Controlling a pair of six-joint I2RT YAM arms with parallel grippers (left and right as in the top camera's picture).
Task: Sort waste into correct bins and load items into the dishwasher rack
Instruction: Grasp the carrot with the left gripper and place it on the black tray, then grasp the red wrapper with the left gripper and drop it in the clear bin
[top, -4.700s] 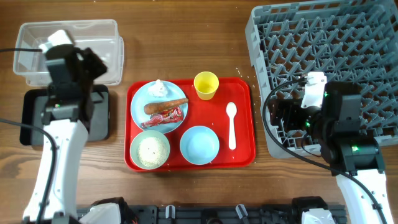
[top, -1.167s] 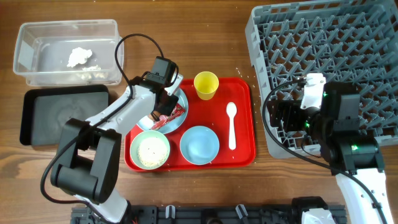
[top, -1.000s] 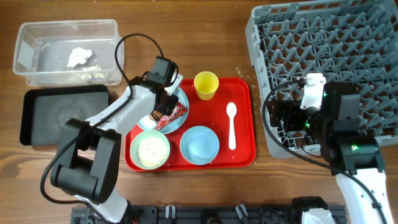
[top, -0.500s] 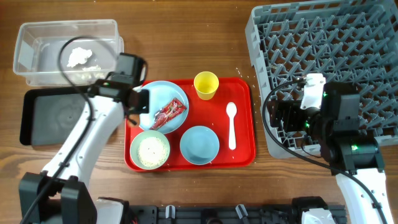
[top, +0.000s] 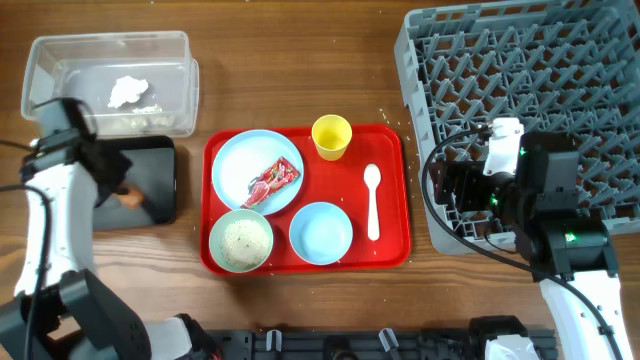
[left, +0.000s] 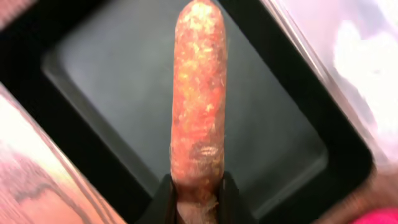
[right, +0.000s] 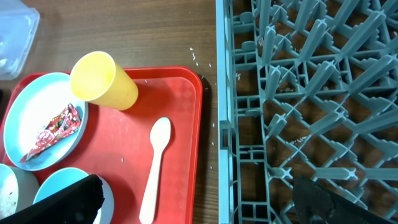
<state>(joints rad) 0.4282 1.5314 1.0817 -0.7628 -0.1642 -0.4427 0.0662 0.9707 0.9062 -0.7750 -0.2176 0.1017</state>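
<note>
Left end effector (left: 198, 204) (clamped on sausage) has moved over black tray (left: 106, 93).

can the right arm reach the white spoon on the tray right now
Probably yes: the white spoon lies uncovered on the red tray's side nearest the right gripper, which looks open and empty.

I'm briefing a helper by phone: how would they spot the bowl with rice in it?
Find the red tray mid-table. Two bowls sit along its edge nearest the robot; the rice bowl is the left one, pale whitish-green with white grains inside, while the blue bowl beside it is empty.
</note>
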